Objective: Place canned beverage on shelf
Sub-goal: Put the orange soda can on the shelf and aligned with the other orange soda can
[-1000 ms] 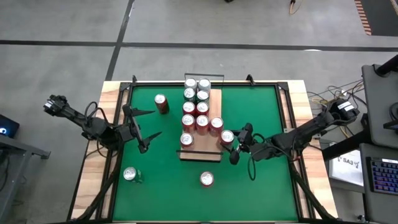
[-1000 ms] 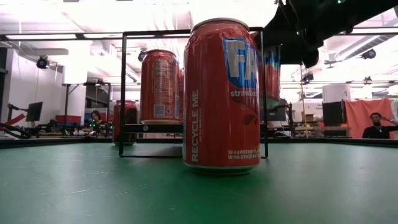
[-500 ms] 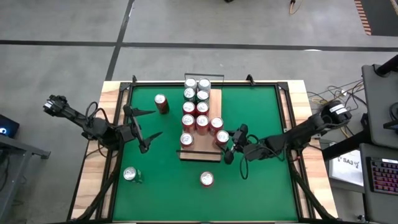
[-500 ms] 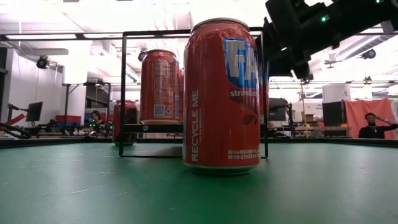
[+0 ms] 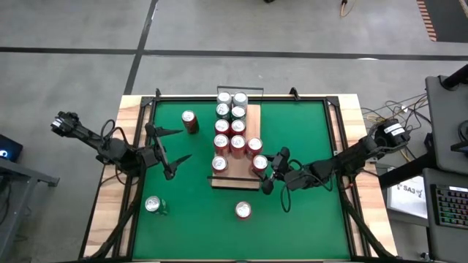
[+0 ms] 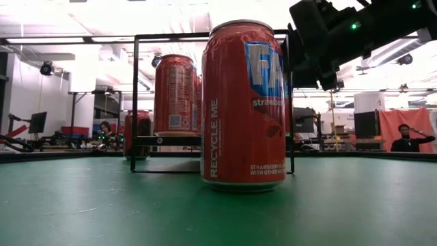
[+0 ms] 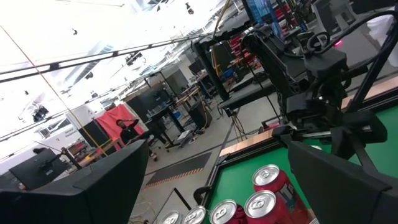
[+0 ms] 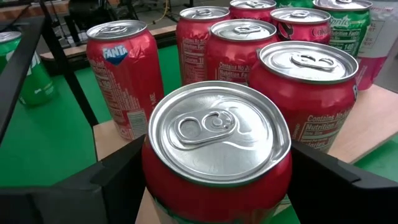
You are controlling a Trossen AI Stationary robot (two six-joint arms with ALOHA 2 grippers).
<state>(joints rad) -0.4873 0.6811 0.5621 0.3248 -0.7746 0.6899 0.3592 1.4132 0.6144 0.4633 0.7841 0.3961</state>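
Robot's right gripper (image 5: 267, 175) clasps a red can (image 8: 217, 146) over the shelf (image 5: 248, 183); it should set down upright, clear of neighbouring cans (image 8: 308, 84). Left gripper (image 5: 170, 153) waits wide open, empty.

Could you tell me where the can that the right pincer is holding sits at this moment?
In the high view, the held can is at the shelf's right edge near its front end, between the right pincer's fingers, beside another red can.

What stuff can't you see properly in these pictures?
- Shelf: in the low view, the big red can blocks most of it.
- Held can: right wrist view's lower edge cuts off its base.
- Green can: label unreadable in the high view.
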